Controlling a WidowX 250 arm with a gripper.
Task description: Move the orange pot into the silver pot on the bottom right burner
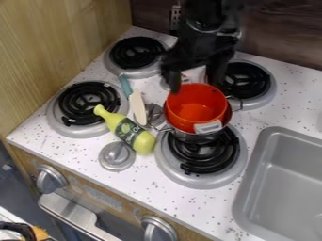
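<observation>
The black gripper (194, 81) hangs at the upper centre, just behind and above the orange pot (195, 106). Its fingers are spread open, one near each side of the pot's back rim; whether they touch it I cannot tell. The orange pot sits in the mouth of the silver pot (195, 137), with a pale handle facing front. Wire handles of the silver pot stick out left and right. The silver pot rests over the back part of the bottom right burner (202, 157), whose front coils are exposed.
A yellow-green bottle (129, 130) lies left of the pots, beside a knife (136, 104) with a teal handle. A silver lid (117, 156) is near the front edge. Other burners stand left (88, 103), back left (136, 52) and back right (245, 80); a grey sink (286, 164) is at right.
</observation>
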